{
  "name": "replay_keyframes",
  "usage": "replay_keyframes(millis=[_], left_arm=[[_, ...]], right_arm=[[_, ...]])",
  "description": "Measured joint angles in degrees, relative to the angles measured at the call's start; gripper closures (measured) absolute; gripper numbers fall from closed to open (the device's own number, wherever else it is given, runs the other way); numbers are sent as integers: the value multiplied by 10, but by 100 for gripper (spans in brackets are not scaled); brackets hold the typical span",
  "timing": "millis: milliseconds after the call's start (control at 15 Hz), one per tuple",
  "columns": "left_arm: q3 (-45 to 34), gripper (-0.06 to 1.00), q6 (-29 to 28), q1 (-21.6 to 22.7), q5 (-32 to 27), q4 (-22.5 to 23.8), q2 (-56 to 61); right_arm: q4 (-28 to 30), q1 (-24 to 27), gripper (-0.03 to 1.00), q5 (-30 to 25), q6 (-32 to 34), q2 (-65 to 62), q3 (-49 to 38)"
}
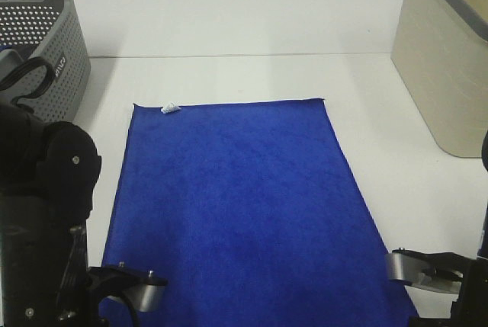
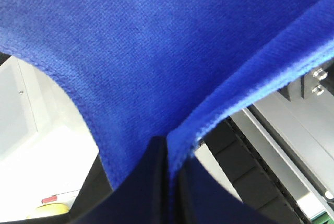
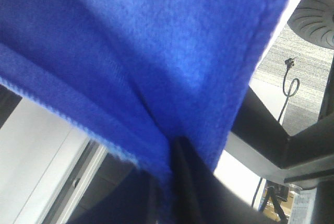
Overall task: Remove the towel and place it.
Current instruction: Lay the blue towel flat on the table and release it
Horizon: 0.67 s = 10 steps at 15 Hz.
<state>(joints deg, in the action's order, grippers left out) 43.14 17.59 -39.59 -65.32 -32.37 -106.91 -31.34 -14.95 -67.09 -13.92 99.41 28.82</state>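
Both jaws tight on blue towel [image 1: 236, 205] across white table [image 1: 374, 144].

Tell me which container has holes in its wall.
The grey basket at far left: its wall is perforated, while the beige bin at right is plain.

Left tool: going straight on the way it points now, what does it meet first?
The towel: the left tool pinches its edge, and blue cloth fills the line ahead. What lies behind it is hidden.
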Motion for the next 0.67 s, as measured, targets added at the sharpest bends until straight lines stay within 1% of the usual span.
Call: replay_keyframes(millis=[67,200,333,400,467,533,667], left_arm=[[0,89,0,0,0,0,0],[0,84,0,0,-1,5,0],[0,78,0,0,-2,6,0],[0,68,0,0,-2,6,0],[0,68,0,0,-2,6,0],[0,61,0,0,-2,6,0],[0,48,-3,0,-2,6,0]], right_arm=[[0,0,87,0,0,0,0],[1,0,84,-2,-3,0,0],[1,0,79,-2,-6,0,0],[1,0,71,-2,-6,0,0],[1,0,71,-2,-6,0,0],[1,0,65,-2,-6,0,0],[1,0,48,-2,-6,0,0]])
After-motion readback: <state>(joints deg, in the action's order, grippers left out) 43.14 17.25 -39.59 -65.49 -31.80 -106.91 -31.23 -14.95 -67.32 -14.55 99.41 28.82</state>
